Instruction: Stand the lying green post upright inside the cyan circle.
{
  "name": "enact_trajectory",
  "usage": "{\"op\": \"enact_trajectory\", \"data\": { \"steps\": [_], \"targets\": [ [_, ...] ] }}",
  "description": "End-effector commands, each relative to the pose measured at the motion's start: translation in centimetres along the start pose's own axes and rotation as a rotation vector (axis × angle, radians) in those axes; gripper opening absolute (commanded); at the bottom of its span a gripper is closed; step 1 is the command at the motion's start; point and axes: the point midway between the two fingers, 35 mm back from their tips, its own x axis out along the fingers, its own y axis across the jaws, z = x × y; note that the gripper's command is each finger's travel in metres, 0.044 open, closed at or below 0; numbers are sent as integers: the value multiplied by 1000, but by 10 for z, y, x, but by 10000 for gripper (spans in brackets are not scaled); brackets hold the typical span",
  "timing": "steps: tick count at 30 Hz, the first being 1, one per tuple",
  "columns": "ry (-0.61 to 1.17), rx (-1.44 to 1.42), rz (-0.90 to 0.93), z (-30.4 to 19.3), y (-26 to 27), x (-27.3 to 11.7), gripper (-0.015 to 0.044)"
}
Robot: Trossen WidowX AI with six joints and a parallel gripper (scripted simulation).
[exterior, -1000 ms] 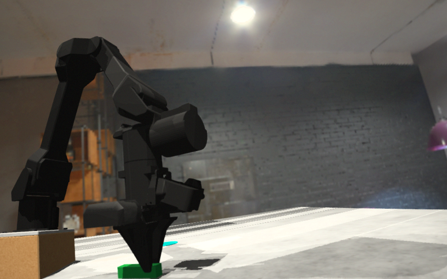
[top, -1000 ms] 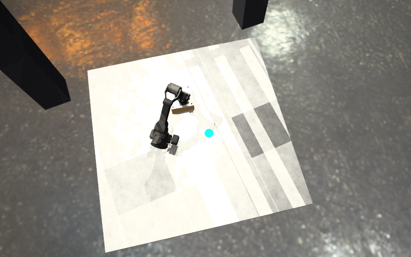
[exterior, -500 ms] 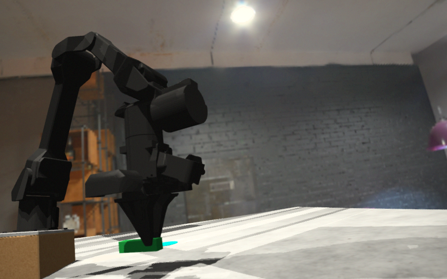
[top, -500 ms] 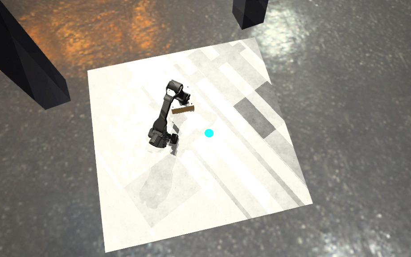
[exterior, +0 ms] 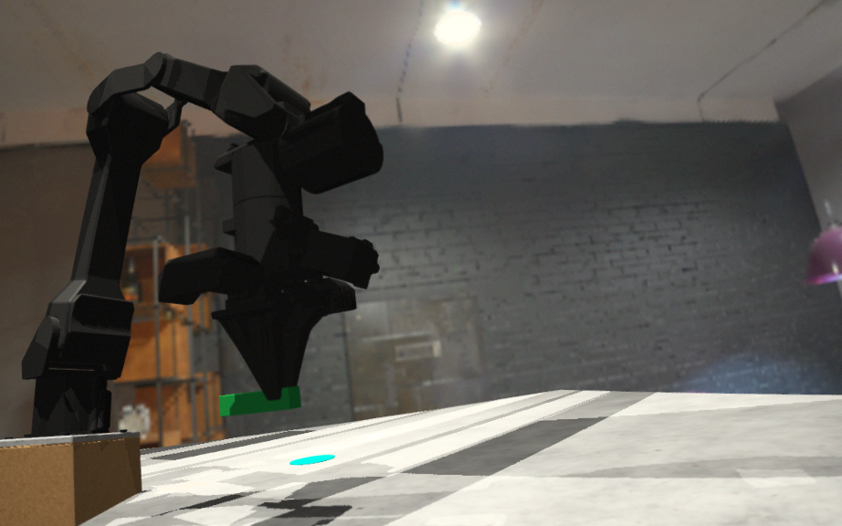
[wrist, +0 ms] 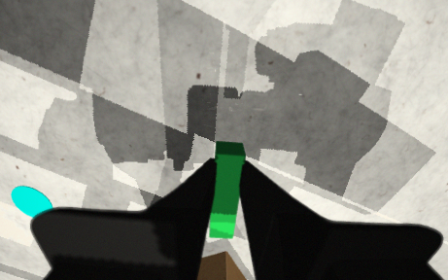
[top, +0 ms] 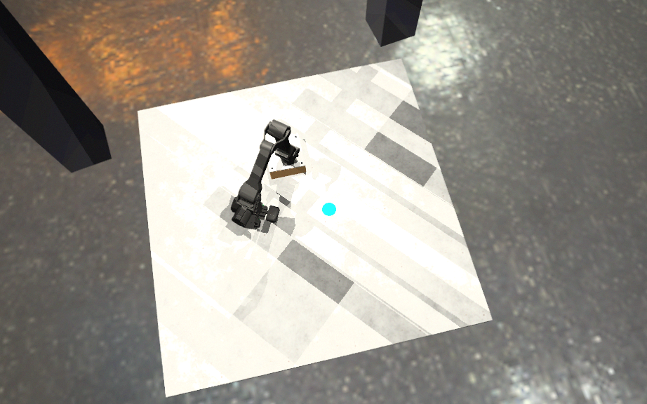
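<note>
My gripper (exterior: 276,392) (wrist: 227,165) is shut on the green post (exterior: 247,404) (wrist: 226,190) and holds it above the table. In the exterior view the post lies nearly level, its longer part sticking out to the left of the fingertips. In the wrist view it runs lengthwise between the two fingers. In the top view the arm hides nearly all of it. The cyan circle (top: 328,209) (exterior: 312,459) (wrist: 29,200) lies flat on the table with nothing on it. It is to the right of the gripper in the top view and at the left in the wrist view.
The arm's base stands on a block with brown sides (top: 288,173) (exterior: 15,474) (wrist: 214,267). The pale table (top: 200,321) (exterior: 738,445) carries patchy shadows. Two dark pillars (top: 39,95) (top: 392,22) stand beyond the table's far side in the top view.
</note>
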Motion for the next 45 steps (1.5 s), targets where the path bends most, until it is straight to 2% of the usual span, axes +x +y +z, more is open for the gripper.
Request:
{"op": "enact_trajectory", "data": {
  "steps": [1, 8, 45],
  "targets": [
    [-1, -5, 3, -1, 1, -14, 23],
    [-1, -5, 3, -5, 1, -34, 23],
    [1, -552, 4, -17, 106, -41, 23]
  ]
}}
